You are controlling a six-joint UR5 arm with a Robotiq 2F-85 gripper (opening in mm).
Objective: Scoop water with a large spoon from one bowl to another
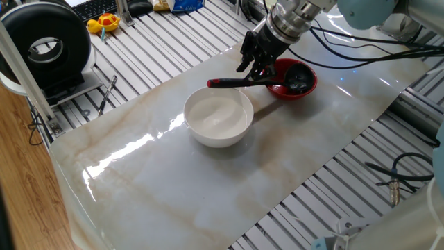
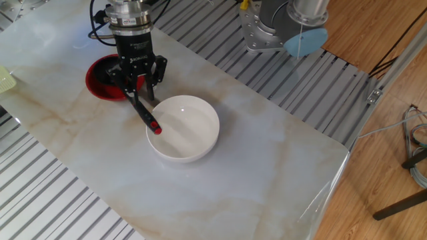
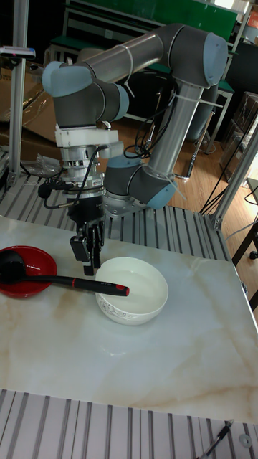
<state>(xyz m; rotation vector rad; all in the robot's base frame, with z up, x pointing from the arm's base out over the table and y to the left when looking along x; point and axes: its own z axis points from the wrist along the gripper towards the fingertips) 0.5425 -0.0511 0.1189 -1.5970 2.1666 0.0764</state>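
The large spoon (image 1: 239,82) lies with its black scoop (image 3: 11,264) in the red bowl (image 1: 306,89). Its handle (image 2: 143,112) runs across to the white bowl (image 1: 201,135), with the red tip (image 3: 122,291) over that bowl's rim. My gripper (image 1: 255,69) hangs just above the middle of the handle, between the two bowls. Its fingers stand open, spread to either side of the handle (image 3: 72,280). Water (image 1: 220,114) shows as a faint sheen in the white bowl (image 2: 183,155). I cannot tell whether the red bowl (image 3: 21,290) holds any water.
Both bowls sit on a marble-patterned sheet (image 1: 173,180) over a slatted metal table. A black round device (image 1: 45,45) and a yellow toy (image 1: 104,24) stand at the far left. Cables (image 1: 402,173) trail at the right, and the arm's base (image 2: 267,27) is behind the sheet.
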